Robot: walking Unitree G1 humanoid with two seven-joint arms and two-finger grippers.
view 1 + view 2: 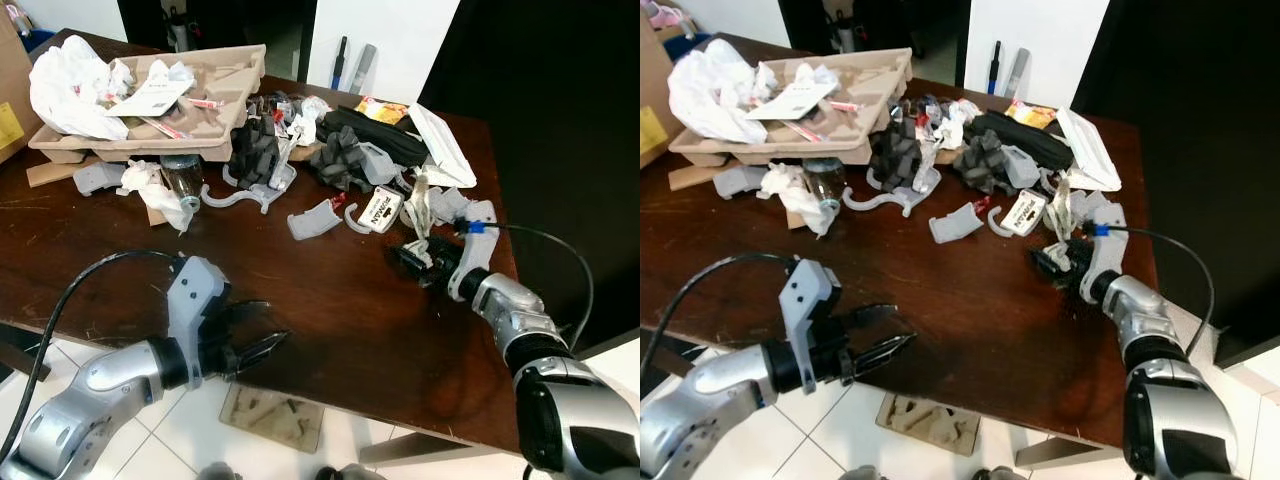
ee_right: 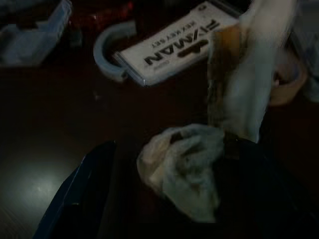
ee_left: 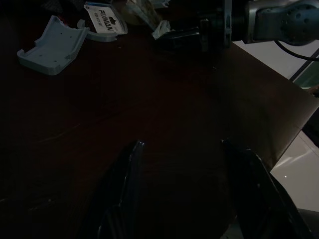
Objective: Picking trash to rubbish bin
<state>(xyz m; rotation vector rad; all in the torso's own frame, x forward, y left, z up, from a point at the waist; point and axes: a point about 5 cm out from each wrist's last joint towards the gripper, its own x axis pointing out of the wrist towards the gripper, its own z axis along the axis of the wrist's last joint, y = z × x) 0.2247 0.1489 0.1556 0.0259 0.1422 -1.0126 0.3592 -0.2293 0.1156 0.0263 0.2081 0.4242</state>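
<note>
Bare table (image 1: 330, 320) near front edge = free room; trash pile (image 1: 300, 150) w/ cardboard tray (image 1: 200, 100) blocks far half.

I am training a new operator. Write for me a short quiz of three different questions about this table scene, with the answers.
1. True or false: the left gripper is open above a bare part of the table.
2. Which gripper is at the crumpled wrapper? A) left B) right
3. Fill in: the white plastic bag lies on the cardboard ____.

Key: 1 true; 2 B, the right gripper, its fingers on either side of the wrapper; 3 tray.
</note>
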